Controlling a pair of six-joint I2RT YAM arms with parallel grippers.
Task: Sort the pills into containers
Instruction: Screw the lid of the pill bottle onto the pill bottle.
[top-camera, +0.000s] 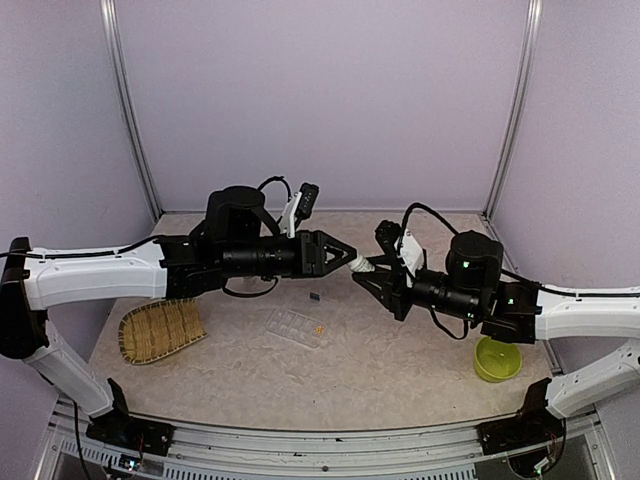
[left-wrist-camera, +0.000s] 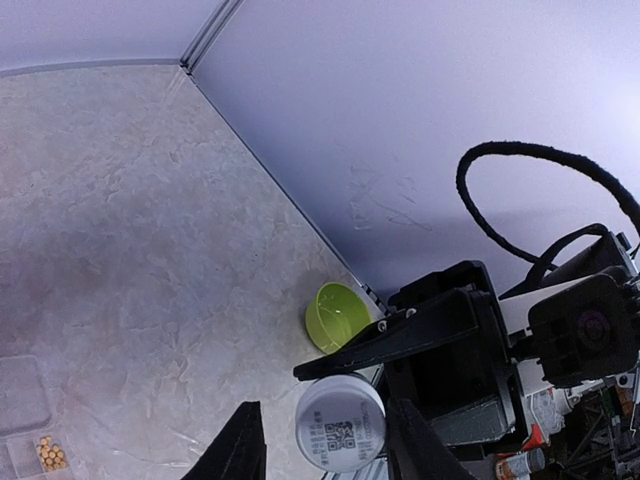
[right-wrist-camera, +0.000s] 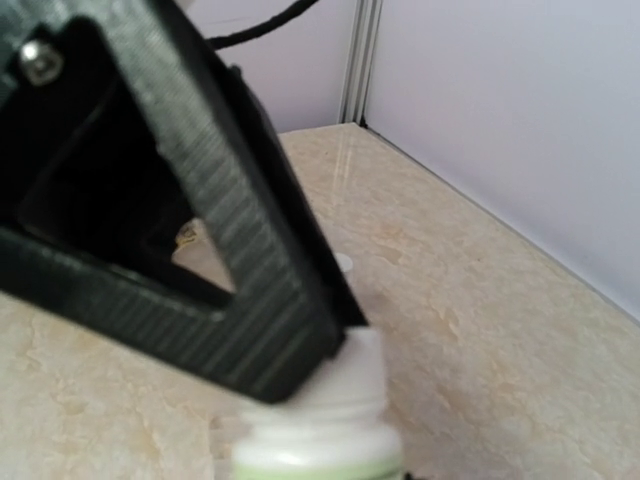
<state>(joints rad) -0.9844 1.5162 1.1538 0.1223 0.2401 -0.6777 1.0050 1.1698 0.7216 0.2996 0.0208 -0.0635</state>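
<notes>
Sorting looked barely begun: orange-yellow pills (left-wrist-camera: 50, 453) sat in one compartment of the clear plastic divided box (top-camera: 296, 325), and a dark speck (top-camera: 316, 296), possibly a pill, lay on the marbled worktop (top-camera: 400, 370) near it. Right fingers (top-camera: 380, 285) clamped a white pill bottle (right-wrist-camera: 320, 440) in mid-air. Left fingers (left-wrist-camera: 240, 450) flanked its QR-marked cap (left-wrist-camera: 340, 420), grip unclear. Beneath them the worktop offered open room, walls well apart.

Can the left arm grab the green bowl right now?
Probably not: the left gripper is busy around the white bottle, and the green bowl sits far over, beside the right arm.
</notes>
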